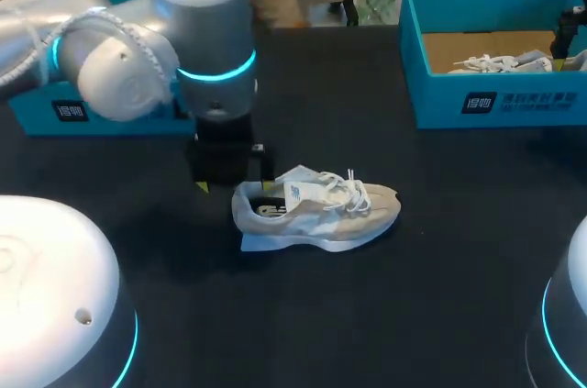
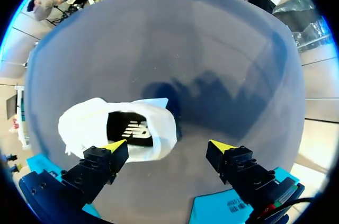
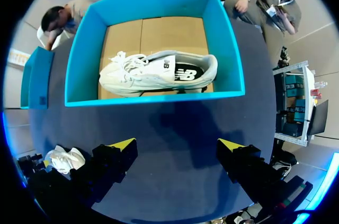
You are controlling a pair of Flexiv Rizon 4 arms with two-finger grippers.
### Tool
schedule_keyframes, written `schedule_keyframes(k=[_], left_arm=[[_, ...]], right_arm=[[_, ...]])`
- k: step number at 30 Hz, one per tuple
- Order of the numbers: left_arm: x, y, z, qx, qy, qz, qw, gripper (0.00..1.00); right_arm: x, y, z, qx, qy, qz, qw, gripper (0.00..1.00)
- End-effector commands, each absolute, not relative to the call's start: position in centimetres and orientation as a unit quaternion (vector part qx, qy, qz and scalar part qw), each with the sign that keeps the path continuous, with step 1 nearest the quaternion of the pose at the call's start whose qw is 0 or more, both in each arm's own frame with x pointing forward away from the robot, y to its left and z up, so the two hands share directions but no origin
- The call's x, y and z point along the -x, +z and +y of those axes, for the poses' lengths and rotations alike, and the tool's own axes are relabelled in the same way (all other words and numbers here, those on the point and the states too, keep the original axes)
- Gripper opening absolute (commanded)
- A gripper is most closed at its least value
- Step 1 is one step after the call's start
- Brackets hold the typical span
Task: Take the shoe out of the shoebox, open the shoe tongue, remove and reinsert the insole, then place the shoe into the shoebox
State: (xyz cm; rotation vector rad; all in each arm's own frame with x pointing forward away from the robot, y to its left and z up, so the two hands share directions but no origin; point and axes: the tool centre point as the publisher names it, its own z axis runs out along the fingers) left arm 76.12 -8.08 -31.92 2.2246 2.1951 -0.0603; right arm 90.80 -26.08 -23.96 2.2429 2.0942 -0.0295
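At sneaker [image 1: 316, 209] heel: left end effector [image 2: 168, 145] spread, likely lining up insole [image 2: 130, 130] grab; right end effector [image 3: 177, 143] spread by shoebox [image 3: 153, 98].

Your head camera overlooks the table [image 1: 413, 315] from behind. Left wrist shares its shoe [image 1: 321, 214] up close; right wrist, the shoebox [image 1: 440, 94].

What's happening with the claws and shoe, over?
Left claw open, above heel of shoe on table. Right claw open, facing shoebox with second shoe inside. Nothing in the way.
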Motion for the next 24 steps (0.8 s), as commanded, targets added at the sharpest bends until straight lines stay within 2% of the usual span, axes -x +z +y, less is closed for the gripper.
schedule_keyframes(k=[1, 13, 24], left_arm=[[-75.9, -29.3, -6.4, -0.712, -0.053, 0.699, 0.049, 1.0], [-75.9, -26.2, -4.7, -0.704, -0.082, 0.701, 0.084, 1.0], [-76.7, -25.7, -1.9, -0.687, -0.112, 0.714, 0.074, 1.0]], right_arm=[[-90.7, -23.9, -26.0, -0.731, -0.009, 0.682, 0.037, 1.0], [-90.7, -23.9, -26.0, -0.731, -0.009, 0.682, 0.037, 1.0], [-90.7, -23.9, -26.0, -0.731, -0.009, 0.682, 0.037, 1.0]])
